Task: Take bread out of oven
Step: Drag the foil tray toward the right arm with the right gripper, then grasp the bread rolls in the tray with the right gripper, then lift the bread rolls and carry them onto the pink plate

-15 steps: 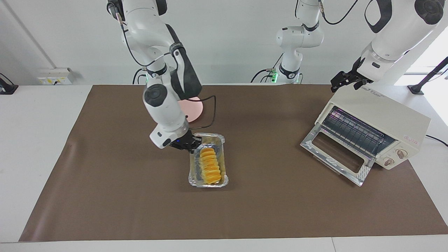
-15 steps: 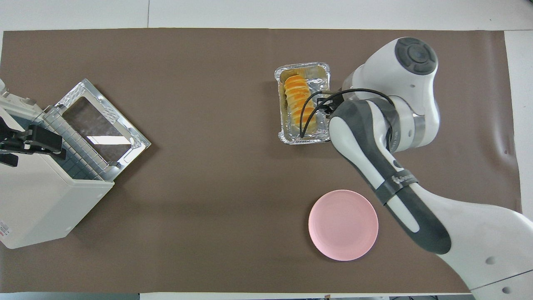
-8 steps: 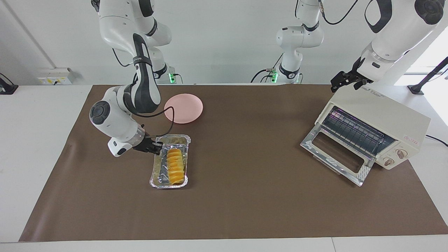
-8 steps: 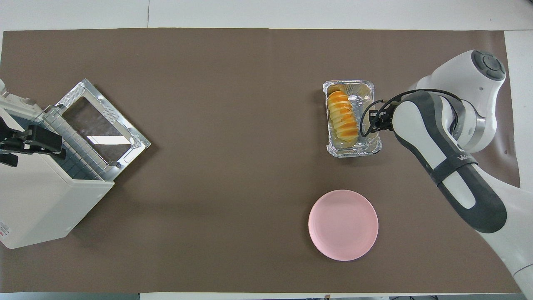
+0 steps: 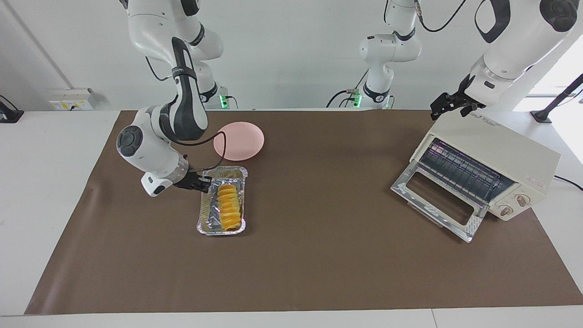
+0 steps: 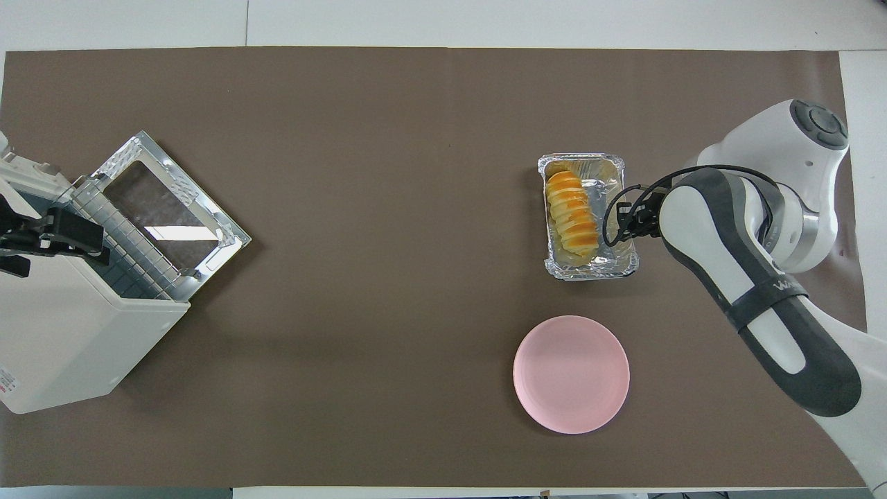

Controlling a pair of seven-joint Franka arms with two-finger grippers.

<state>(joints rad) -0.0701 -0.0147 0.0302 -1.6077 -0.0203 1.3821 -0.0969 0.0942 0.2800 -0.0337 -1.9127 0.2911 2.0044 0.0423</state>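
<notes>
1. right gripper (image 5: 203, 184) is clamped on the foil tray's (image 5: 204, 217) long rim.
2. bread (image 5: 228, 204) lies in that tray on the mat, well apart from the open oven (image 5: 496, 159).
3. left gripper (image 5: 448, 104), jaws spread, rests on the oven.

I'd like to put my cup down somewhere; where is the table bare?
Bare mat lies between the foil tray and the oven, and along the edge farthest from the robots. It is crowded around the tray, the pink plate and the right gripper.
</notes>
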